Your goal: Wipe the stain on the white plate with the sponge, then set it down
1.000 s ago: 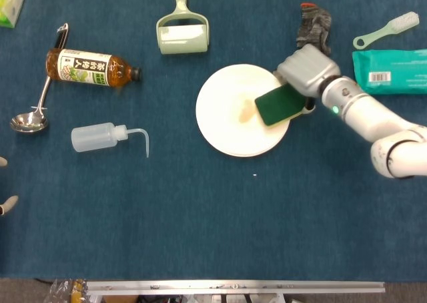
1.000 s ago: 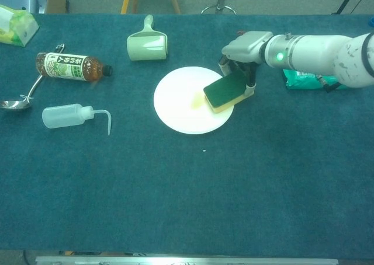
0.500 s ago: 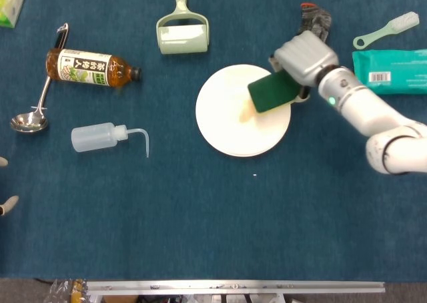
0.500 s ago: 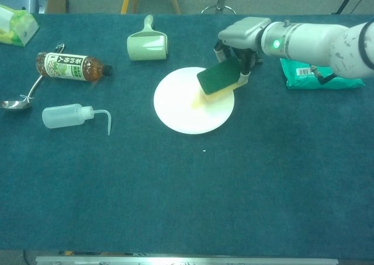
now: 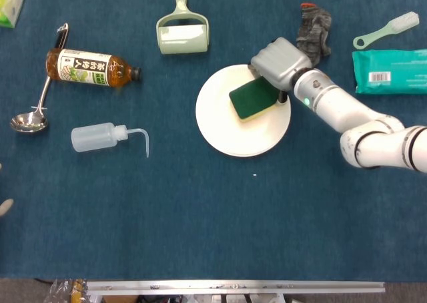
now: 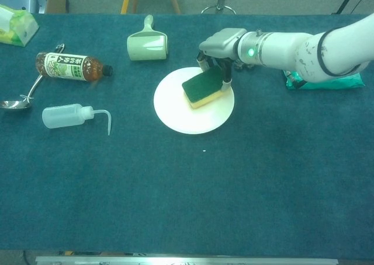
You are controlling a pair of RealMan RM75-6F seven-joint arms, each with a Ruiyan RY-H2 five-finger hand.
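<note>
My right hand (image 5: 280, 61) grips the sponge (image 5: 253, 98), fingers closed over its far edge, and presses it flat on the white plate (image 5: 223, 133). The sponge lies green side up with its yellow underside showing along the near edge, tilted a little, and it covers the upper middle of the plate. I cannot see the stain beneath it. My right forearm (image 5: 333, 106) runs off from the hand toward the right edge of the table (image 5: 200, 223).

The plate sits on the blue table a little right of centre and nearer the far edge than the near one. Just behind my hand, by the far edge, lies a crumpled dark rag (image 5: 313, 31) with a red tip. Further right, near the far right corner, are a pale green brush (image 5: 387, 31) and, just nearer than it, a teal packet (image 5: 390, 71) with a barcode label.

Left of the plate along the far edge lies a pale green lint roller (image 5: 181, 33), handle pointing away. Toward the left edge a tea bottle (image 5: 90, 68) lies on its side, its cap pointing at the plate, and a metal ladle (image 5: 37, 103) lies beside it, its handle passing under the bottle's base end. Nearer than these lies a clear squeeze bottle (image 5: 100, 136) on its side, its bent spout reaching toward the plate. A green and yellow pack (image 5: 10, 3) sits in the far left corner.

Of my left hand (image 5: 4, 206) only a pale tip shows at the left edge of the head view, and I cannot tell how it is set.
</note>
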